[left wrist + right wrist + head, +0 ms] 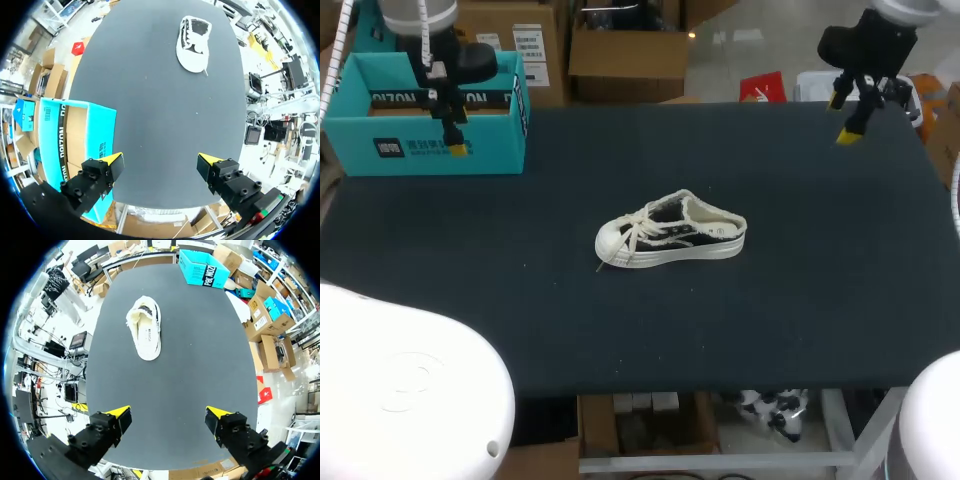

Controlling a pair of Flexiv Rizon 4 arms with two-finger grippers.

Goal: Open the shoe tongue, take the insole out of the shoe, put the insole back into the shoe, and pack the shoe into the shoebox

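Both the left claw (pixel 162 161) and right claw (pixel 169 413) are hanging spread and empty, so reaching for the shoe (pixel 670 232) is likely coming first.

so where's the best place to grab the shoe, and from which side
Probably the heel rim, from above with the right gripper. The shoe stands upright on its sole, heel toward that arm, and the rim is a thin wall suited to a pinch.
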